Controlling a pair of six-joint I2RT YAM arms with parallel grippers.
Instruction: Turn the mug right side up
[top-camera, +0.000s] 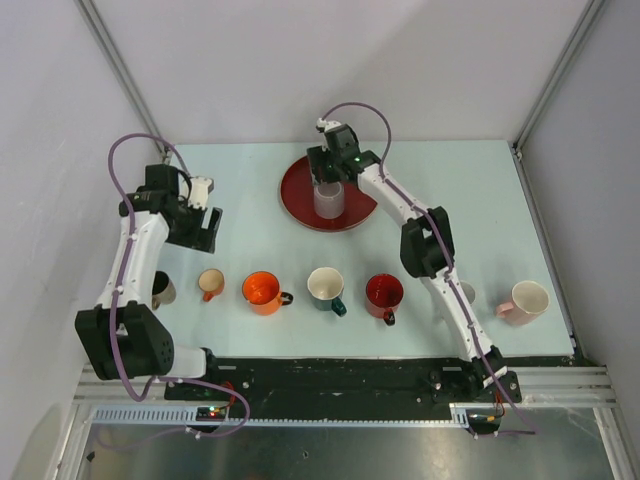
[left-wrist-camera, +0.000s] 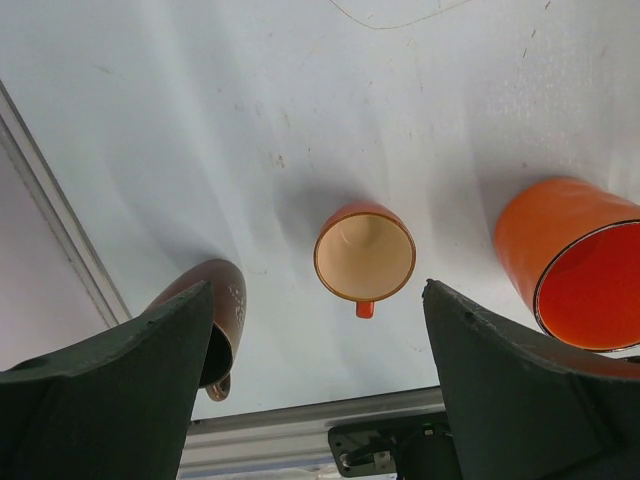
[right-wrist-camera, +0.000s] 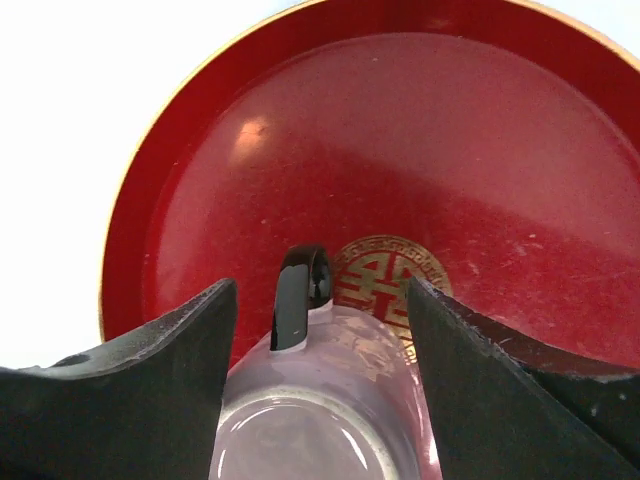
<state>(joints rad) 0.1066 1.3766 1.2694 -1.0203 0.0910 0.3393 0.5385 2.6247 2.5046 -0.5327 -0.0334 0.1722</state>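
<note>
Top view: the mug (top-camera: 328, 203) stands on the red plate (top-camera: 295, 190) at the far side of the tabletop (top-camera: 450, 200), with the right hand (top-camera: 330, 178) down over it. The left hand (top-camera: 207, 228) hovers well apart, above the near row of other mugs. We can't tell from here whether rim or base faces up. Left wrist: fingers (left-wrist-camera: 120, 380) spread wide, nothing between them. Below sit a small cream-lined mug (left-wrist-camera: 364, 255), an orange mug (left-wrist-camera: 575, 270) and a brown mug (left-wrist-camera: 225, 310) with pale marks we can't read. Right wrist: hand is closing around the mug. Both fingers are at its sides, not yet gripping, and the black handle (right-wrist-camera: 298, 305) points away between them. Our read: the flip is the step in hand. To do it well we'd lift clear of the plate lip before rolling the wrist, keep the handle off the fingers, set down flat, then release. Only writing: a gold seal-style emblem (right-wrist-camera: 385, 275) on the plate, a Chinese-looking character. No brand readable.
</note>
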